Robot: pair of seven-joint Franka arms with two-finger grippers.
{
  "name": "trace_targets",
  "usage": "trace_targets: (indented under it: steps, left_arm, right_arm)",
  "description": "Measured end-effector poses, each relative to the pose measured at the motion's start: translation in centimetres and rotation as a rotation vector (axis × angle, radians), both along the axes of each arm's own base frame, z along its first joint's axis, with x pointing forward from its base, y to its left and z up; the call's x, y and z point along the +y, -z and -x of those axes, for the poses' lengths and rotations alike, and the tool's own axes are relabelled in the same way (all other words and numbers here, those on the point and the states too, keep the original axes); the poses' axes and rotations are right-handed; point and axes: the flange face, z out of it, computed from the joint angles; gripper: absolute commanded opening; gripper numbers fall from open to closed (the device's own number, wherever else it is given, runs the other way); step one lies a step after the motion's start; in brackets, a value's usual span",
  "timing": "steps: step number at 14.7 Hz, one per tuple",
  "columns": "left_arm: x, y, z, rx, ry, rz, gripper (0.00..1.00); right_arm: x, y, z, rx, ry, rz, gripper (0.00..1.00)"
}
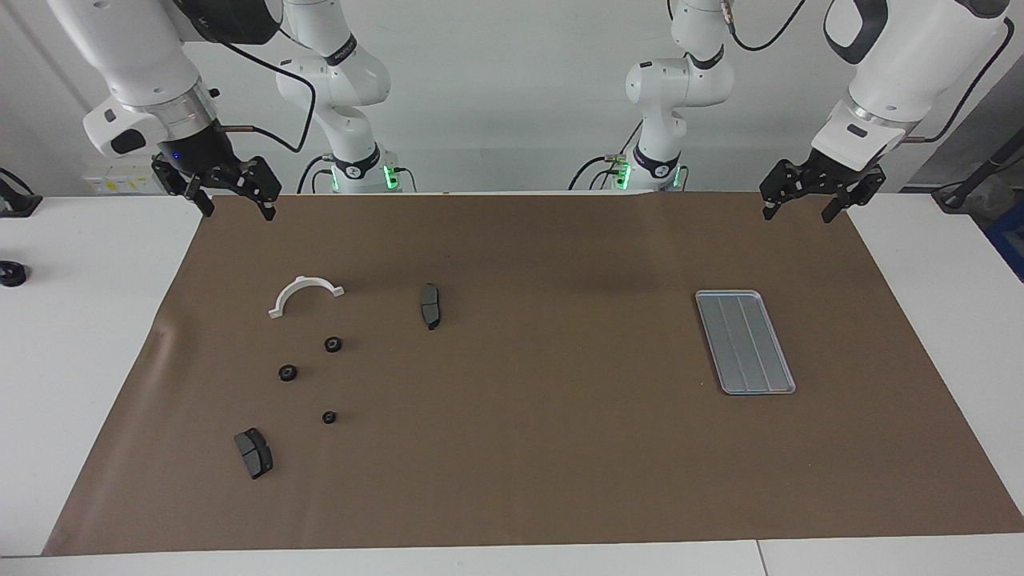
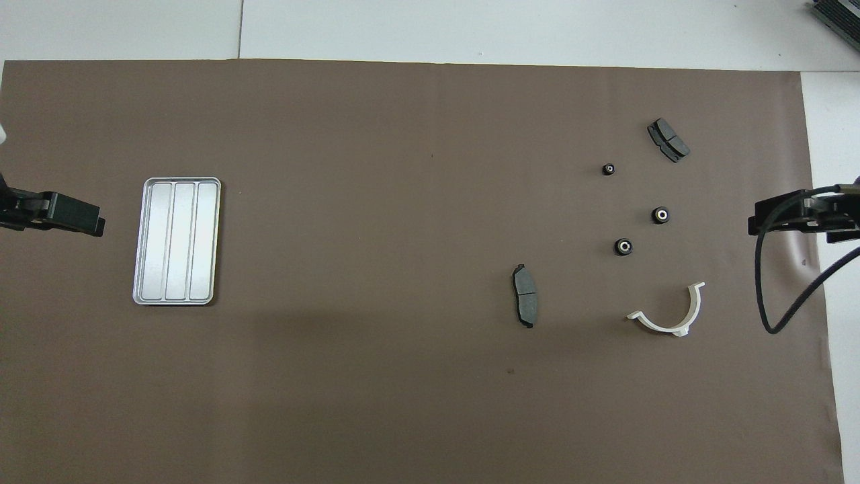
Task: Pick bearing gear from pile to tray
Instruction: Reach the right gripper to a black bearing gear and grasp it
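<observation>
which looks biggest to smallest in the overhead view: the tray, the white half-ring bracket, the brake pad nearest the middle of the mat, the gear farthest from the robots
1. tray
2. white half-ring bracket
3. brake pad, close to the bracket in length but narrower
4. gear, clearly the smallest
</observation>
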Motion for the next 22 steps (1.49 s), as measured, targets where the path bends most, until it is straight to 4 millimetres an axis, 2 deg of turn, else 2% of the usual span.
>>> trace_targets:
  steps: [2,4,7,9,12,14,17,19,21,22]
  left_arm:
    - [0.0,0.0,0.0,0.0,0.0,0.0,1.0]
    - [0.0,0.0,0.0,0.0,0.0,0.0,1.0]
    - [0.0,0.0,0.0,0.0,0.0,0.0,1.0]
    - [0.0,0.0,0.0,0.0,0.0,0.0,1.0]
    - [0.0,0.0,0.0,0.0,0.0,0.0,1.0]
    - [0.0,0.0,0.0,0.0,0.0,0.0,1.0]
    - [0.0,0.0,0.0,0.0,0.0,0.0,1.0]
    - [0.0,0.0,0.0,0.0,0.0,0.0,1.0]
    - [0.0,0.0,0.0,0.0,0.0,0.0,1.0]
    - [0.0,0.0,0.0,0.0,0.0,0.0,1.0]
  right_arm:
    - [0.0,2.9,-0.7,-0.015,-0.029,0.002,1.0]
    - [0.1,6.9,-2.1,-0.019,-0.085,0.003,1.0]
    - [0.2,13.7,-5.7,-0.041,-0.18,0.013,1.0]
    - [0.0,18.8,-7.3,-0.039,-0.245,0.019,1.0]
    - [-0.4,24.9,-7.3,-0.057,-0.282,0.028,1.0]
    - [-0.5,27.2,-6.7,-0.057,-0.317,0.031,1.0]
    - [-1.2,28.5,-6.3,-0.051,-0.333,0.033,1.0]
    - [-2.7,29.7,-6.2,-0.042,-0.338,0.034,1.0]
    - [-4.1,31.1,-6.2,-0.037,-0.341,0.036,0.82]
    - [-4.3,31.5,-6.1,-0.033,-0.342,0.035,0.77]
